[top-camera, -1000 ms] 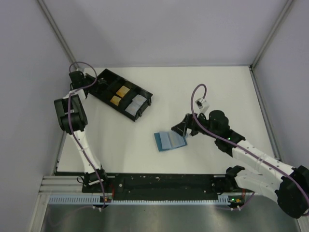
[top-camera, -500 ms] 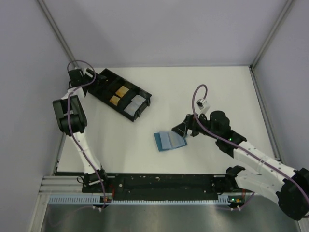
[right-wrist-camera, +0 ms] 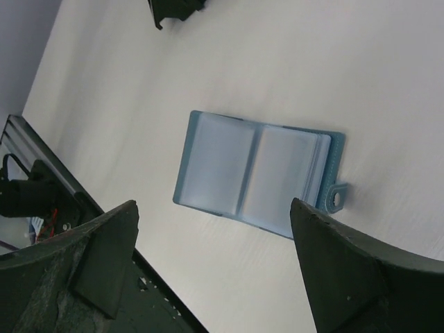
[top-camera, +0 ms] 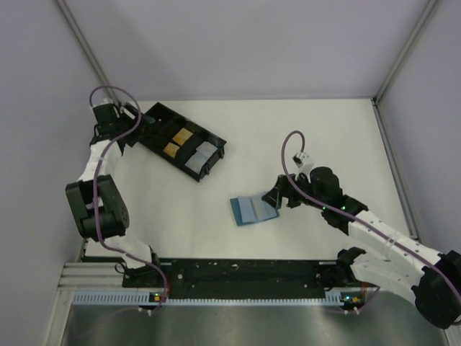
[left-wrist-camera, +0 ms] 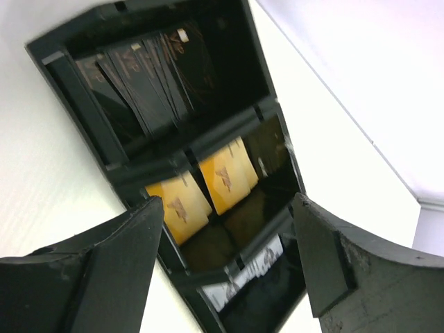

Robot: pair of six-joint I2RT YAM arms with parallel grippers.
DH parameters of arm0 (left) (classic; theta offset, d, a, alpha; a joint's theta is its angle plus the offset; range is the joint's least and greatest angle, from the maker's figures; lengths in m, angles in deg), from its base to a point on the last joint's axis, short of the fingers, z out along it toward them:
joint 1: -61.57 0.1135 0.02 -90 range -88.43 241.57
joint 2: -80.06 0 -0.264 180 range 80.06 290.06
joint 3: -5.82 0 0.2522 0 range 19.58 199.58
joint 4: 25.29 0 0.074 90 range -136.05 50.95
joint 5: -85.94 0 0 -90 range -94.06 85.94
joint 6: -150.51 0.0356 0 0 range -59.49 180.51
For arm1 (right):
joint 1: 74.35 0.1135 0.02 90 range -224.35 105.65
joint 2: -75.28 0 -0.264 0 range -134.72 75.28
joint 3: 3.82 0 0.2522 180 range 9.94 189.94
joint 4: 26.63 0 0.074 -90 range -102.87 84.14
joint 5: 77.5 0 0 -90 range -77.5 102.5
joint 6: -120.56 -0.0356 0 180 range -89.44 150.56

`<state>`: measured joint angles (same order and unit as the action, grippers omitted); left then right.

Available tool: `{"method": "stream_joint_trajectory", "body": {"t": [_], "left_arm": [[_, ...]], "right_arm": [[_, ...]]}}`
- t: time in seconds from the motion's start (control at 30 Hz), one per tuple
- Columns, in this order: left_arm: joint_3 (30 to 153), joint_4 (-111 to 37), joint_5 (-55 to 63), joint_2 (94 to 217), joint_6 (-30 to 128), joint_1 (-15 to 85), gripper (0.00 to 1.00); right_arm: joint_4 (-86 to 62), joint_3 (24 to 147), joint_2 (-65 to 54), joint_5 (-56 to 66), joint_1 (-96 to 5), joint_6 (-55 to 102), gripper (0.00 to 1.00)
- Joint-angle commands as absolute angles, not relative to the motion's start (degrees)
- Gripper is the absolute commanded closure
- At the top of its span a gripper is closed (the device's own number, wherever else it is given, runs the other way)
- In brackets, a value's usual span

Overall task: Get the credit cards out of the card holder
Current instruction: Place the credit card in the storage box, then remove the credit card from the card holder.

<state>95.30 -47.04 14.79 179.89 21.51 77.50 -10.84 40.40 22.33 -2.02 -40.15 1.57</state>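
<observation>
The card holder point(right-wrist-camera: 257, 173) lies open and flat on the desk point(top-camera: 310, 122), near the centre and well apart from the tray point(left-wrist-camera: 76, 94) at far left. Its two pale panels point(right-wrist-camera: 218, 166) face up. No card shows in them, though whether they are empty cannot be confirmed. The right fingers point(top-camera: 275, 196) hover at the holder's right edge, spread wide, holding nothing. The left fingers point(top-camera: 137, 124) are spread wide at the tray, also empty. The tray holds dark cards point(left-wrist-camera: 149, 76), yellow cards point(left-wrist-camera: 208, 187) and pale cards point(top-camera: 202, 155). Judged from this, extraction is largely or wholly done; what is left is a check for any last card.
</observation>
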Motion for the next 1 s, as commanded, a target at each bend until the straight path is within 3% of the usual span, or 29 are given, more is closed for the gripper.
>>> {"method": "stream_joint_trajectory", "body": {"t": [0.0, 0.23, 0.4, 0.67, 0.97], "left_arm": [[88.68, -51.87, 12.38, 167.62, 24.3, 71.26, 0.21], [77.16, -55.39, 7.9, 148.37, 25.97, 50.01, 0.26], [75.57, -57.06, 6.76, 143.09, 25.71, 36.12, 0.29], [70.39, -53.38, 3.41, 144.3, 24.13, 21.69, 0.35], [65.81, -46.34, 2.89, 153.7, 23.6, 15.79, 0.51]], "right_arm": [[-8.04, 43.95, 19.13, -2.35, -40.69, 2.79, 0.14], [-6.19, 46.94, 14.29, -2.53, -39.9, 2.61, 0.21], [-4.78, 49.23, 11.65, 0.01, -38.84, 1.83, 0.28], [-3.46, 51.95, 5.06, 2.92, -37.61, 1.12, 0.34], [-3.28, 53.53, -1.7, 6.0, -37.08, 0.94, 0.42]]}}
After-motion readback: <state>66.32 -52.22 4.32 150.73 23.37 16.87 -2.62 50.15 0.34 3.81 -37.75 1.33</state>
